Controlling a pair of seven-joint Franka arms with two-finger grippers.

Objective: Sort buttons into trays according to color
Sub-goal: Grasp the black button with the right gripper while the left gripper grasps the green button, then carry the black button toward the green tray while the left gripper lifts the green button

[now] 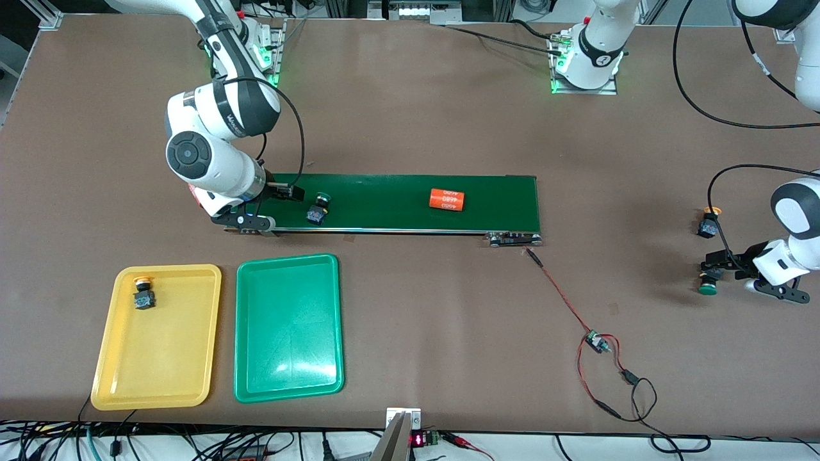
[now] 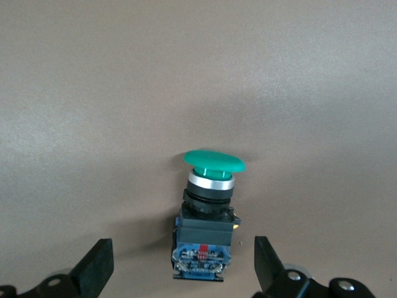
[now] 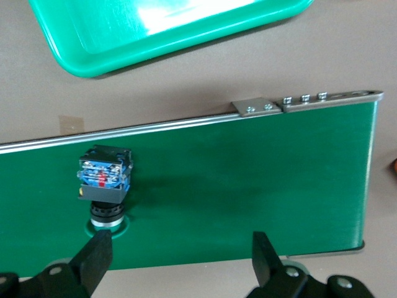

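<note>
Matt bench, glossy plastic trays, matt belt with metal trim

The bench point(image 1: 410, 102) is a matt brown sheet with a fine grain. The yellow tray point(image 1: 109, 378) and green tray point(image 1: 253, 384) are smooth glossy plastic that catches glare. The conveyor belt point(image 1: 384, 202) is matt dark green, edged by a bright metal rail with screws. The green button point(image 2: 213, 160) has a smooth satin plastic cap, a shiny metal collar and a black plastic body. The orange cylinder point(image 1: 446, 200) looks smooth, with white print.
</note>
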